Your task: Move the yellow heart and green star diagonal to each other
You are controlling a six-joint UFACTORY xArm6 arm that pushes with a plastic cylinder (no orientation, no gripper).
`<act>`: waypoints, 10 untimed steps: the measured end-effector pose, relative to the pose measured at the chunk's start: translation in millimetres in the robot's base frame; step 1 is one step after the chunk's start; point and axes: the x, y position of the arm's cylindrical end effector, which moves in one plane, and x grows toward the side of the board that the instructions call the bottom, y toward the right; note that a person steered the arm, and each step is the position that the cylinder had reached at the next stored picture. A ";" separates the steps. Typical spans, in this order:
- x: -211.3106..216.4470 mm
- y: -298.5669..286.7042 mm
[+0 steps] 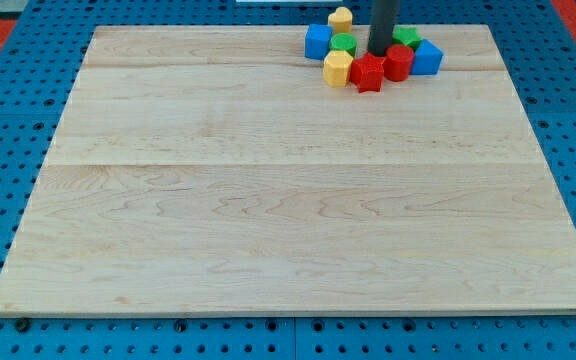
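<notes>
Several blocks are clustered at the view's top, right of centre. A small yellow block (340, 17), apparently the heart, sits at the cluster's upper left. A green block (406, 38), apparently the star, is partly hidden just right of my rod. My tip (381, 52) stands in the middle of the cluster, between a round green block (343, 44) on its left and the green star on its right. A red star-like block (368, 73) lies just below the tip. The yellow heart is up and to the left of the tip.
A blue cube (317, 42) is at the cluster's left, and a yellow hexagon-like block (338, 68) is below it. A red cylinder (399, 62) and a blue block (427, 57) are at the right. The wooden board (268, 200) lies on a blue perforated table.
</notes>
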 end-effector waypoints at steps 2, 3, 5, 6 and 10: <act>-40.4 -28.8; -55.6 -48.9; -55.2 -56.9; -55.7 -52.4; -48.6 66.9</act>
